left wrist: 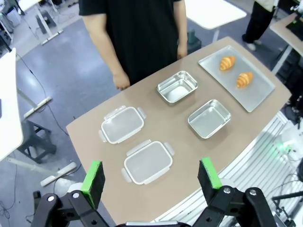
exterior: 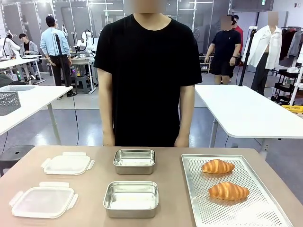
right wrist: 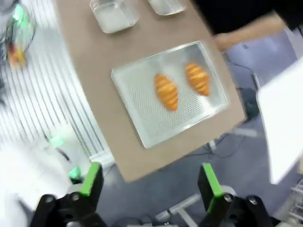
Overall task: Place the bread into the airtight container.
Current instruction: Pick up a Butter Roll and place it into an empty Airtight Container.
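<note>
Right tool [right wrist: 150,178] hangs open, well apart from nearer croissant [right wrist: 166,91].

Front view: low at the near edge of the table [exterior: 173,189], facing the person [exterior: 147,71] across it. Wrist views: high above, looking down — all three share the tray [exterior: 255,213], lower right in front view.

Croissants [exterior: 218,166] [exterior: 228,190] on tray [exterior: 251,208], right of containers [exterior: 134,169] [exterior: 131,212]; lids [exterior: 67,163] [exterior: 43,200] left.
</note>
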You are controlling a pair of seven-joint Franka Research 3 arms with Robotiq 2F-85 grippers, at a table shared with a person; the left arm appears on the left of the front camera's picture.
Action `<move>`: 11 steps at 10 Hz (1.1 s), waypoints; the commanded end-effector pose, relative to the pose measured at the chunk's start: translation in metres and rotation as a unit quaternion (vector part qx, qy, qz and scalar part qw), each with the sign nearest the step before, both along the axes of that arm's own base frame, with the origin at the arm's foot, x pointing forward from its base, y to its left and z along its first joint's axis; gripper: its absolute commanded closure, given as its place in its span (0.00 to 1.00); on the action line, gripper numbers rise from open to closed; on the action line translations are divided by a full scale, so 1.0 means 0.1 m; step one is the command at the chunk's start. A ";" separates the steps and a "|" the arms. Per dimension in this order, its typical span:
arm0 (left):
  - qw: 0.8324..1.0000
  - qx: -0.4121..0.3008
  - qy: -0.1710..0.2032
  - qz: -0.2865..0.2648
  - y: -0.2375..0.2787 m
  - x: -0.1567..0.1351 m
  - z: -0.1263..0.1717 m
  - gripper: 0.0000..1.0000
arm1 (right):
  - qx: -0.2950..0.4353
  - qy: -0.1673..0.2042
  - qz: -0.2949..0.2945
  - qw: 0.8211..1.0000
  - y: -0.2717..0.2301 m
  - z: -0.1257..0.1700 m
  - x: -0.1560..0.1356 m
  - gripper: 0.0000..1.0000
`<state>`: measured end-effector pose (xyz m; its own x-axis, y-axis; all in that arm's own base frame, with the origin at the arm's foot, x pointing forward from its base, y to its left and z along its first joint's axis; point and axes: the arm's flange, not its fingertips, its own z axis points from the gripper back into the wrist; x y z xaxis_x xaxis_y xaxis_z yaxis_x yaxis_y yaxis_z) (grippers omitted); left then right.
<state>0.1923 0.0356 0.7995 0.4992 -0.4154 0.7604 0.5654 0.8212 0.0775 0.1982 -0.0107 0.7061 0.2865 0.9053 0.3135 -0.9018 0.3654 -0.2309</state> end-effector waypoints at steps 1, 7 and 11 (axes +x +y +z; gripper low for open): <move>1.000 -0.001 -0.001 -0.005 -0.01 0.01 0.04 0.00 | -0.085 0.018 0.139 0.987 0.14 -0.20 0.42 0.00; 1.000 -0.001 -0.001 -0.005 -0.01 0.01 0.04 0.00 | -0.073 0.090 0.153 0.981 0.76 -1.85 1.39 0.00; 1.000 -0.001 -0.001 -0.005 -0.01 0.01 0.04 0.00 | -0.079 0.064 0.113 0.988 0.77 -2.77 1.62 0.00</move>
<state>0.1926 0.0354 0.8000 0.4999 -0.4156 0.7599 0.5640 0.8220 0.0785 0.3568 0.0663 0.4523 0.1029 0.9880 0.1153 -0.9841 0.1179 -0.1326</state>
